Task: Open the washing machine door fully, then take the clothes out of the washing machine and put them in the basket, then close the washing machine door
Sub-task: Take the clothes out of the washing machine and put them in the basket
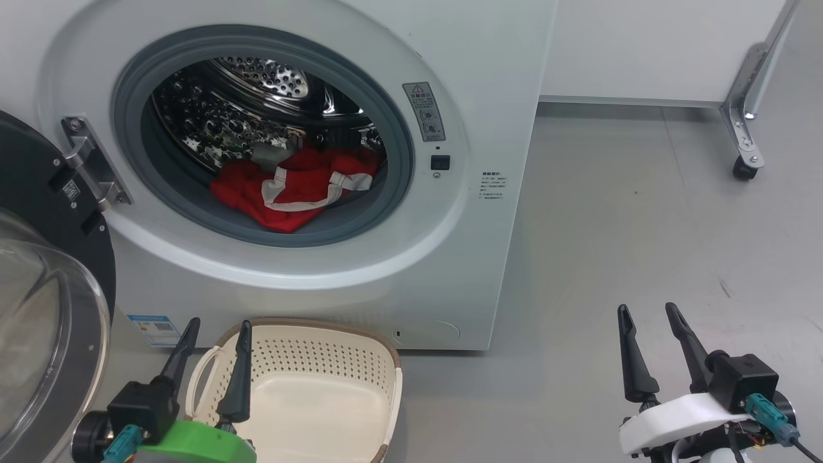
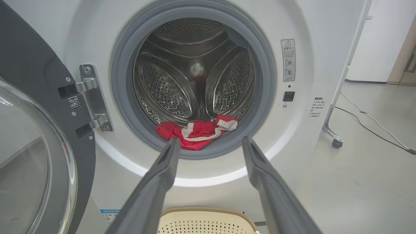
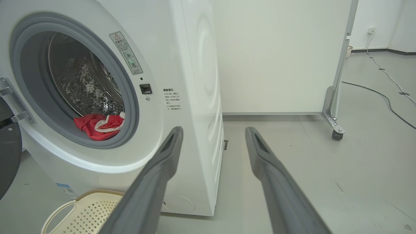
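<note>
Grey floor (image 1: 611,225) fronts the washing machine (image 1: 450,257), the washing machine door (image 1: 51,308) swung left, the clothes (image 1: 289,193) at the drum (image 1: 257,77) lip. Left gripper (image 1: 218,321), spread and empty, overlaps the basket (image 1: 308,354); right gripper (image 1: 646,307) likewise spread, with perhaps a wheeled partition (image 1: 746,128) beyond.

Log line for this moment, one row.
door open | clothes in drum | basket empty | left gripper open | right gripper open

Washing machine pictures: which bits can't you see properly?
- The clothes: crumpled in the drum in the head view, so folds hide much of it.
- The washing machine door: cut off by the head view's left edge.
- The basket: head view's bottom edge cuts off its near end; the left gripper covers one corner.
- Warning label: head view, print too small.
</note>
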Robot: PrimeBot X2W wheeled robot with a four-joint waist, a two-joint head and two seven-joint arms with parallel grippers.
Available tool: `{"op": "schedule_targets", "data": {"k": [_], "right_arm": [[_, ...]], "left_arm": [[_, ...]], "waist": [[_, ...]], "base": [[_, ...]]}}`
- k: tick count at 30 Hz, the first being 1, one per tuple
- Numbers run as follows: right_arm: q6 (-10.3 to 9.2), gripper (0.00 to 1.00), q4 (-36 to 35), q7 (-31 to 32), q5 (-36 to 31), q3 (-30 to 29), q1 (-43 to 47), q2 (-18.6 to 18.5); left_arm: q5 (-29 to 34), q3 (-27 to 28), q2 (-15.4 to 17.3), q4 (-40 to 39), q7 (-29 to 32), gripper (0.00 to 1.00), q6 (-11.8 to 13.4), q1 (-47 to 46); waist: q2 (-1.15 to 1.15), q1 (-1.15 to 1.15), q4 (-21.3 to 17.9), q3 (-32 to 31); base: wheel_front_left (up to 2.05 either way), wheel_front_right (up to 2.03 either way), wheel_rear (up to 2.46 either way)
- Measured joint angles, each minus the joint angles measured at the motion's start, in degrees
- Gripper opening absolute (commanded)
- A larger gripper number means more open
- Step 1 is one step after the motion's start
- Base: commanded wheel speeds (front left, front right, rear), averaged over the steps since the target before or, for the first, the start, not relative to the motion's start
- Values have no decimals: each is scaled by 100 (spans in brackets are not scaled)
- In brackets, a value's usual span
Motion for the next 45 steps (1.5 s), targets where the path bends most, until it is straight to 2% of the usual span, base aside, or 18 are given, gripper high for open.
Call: {"op": "schedule_targets", "data": {"k": [38, 45], "right_arm": [[-1, 100, -29, -1, 0, 11, 3, 67], [0, 100, -141, -11, -57, 124, -9, 105]], "left_arm": [[41, 5, 8, 4, 0, 100, -1, 8], [53, 78, 192, -91, 19, 100, -1, 7]], "waist": [[0, 0, -66, 172], [0, 0, -140, 396]], "base": [[1, -1, 0], [0, 0, 0]]}}
